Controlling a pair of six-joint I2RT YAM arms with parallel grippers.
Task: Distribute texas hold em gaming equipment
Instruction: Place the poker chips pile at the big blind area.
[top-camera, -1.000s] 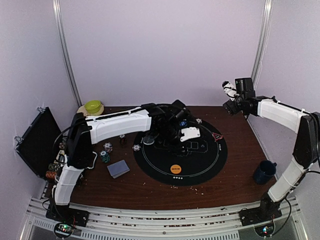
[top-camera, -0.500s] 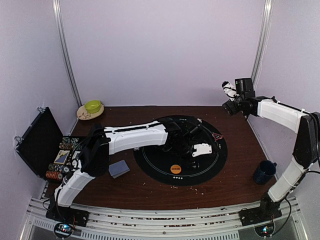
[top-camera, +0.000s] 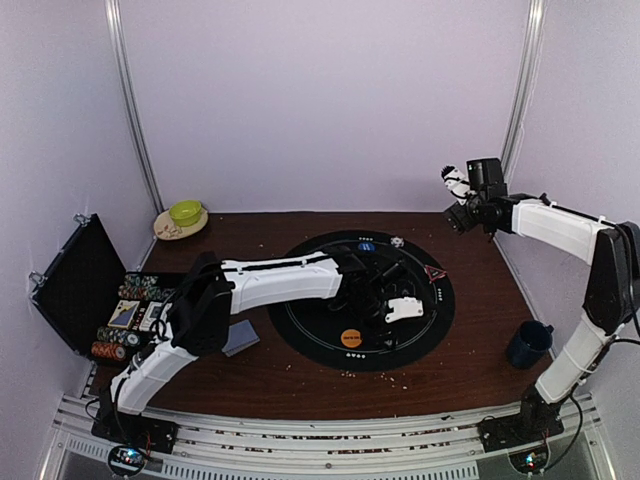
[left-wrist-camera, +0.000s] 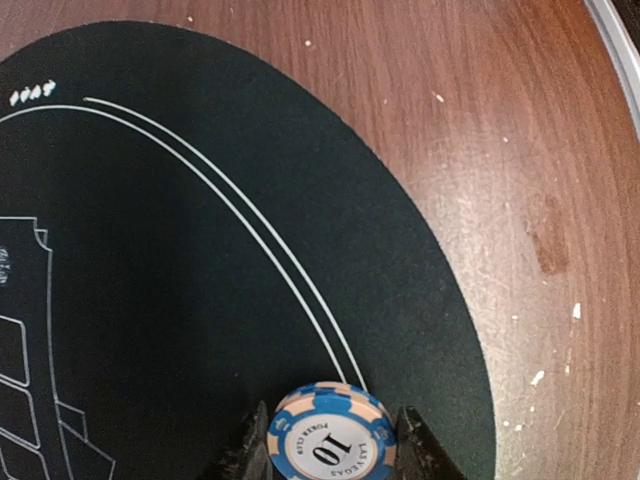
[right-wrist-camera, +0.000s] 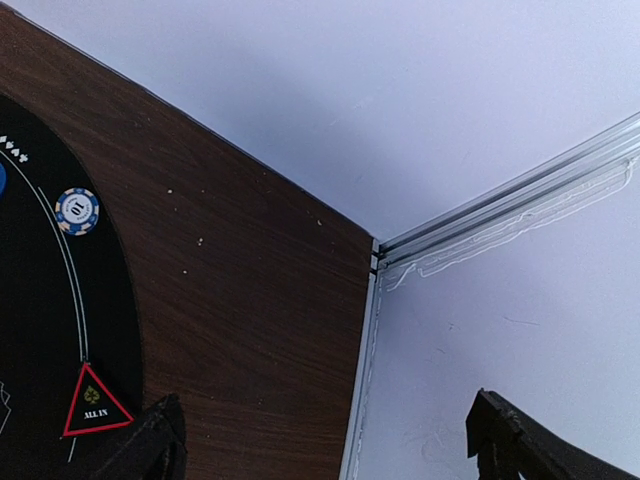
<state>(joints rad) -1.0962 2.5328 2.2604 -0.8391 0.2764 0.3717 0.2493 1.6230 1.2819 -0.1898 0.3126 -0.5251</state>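
My left gripper (left-wrist-camera: 332, 462) is shut on a blue-and-cream striped poker chip (left-wrist-camera: 332, 435) marked 10, held over the right part of the round black mat (left-wrist-camera: 150, 300). In the top view that gripper (top-camera: 392, 322) reaches over the mat's (top-camera: 300, 330) right front. An orange button disc (top-camera: 350, 338) lies at the mat's front, with a blue disc (top-camera: 366, 245) and a white chip (top-camera: 397, 241) at its back. A grey-blue card deck (top-camera: 243, 340) lies left of the mat, partly under my left arm. My right gripper (top-camera: 456, 190) is raised at the back right, open and empty (right-wrist-camera: 330, 450).
An open black chip case (top-camera: 75, 285) with chip rows (top-camera: 135, 290) stands at the left edge. A green bowl (top-camera: 185, 212) sits back left and a dark blue mug (top-camera: 527, 343) front right. A red ALL IN triangle (top-camera: 433, 272) lies on the mat's right edge.
My left arm has moved a little toward the mat's right front, carrying the chip. The right arm has barely moved.
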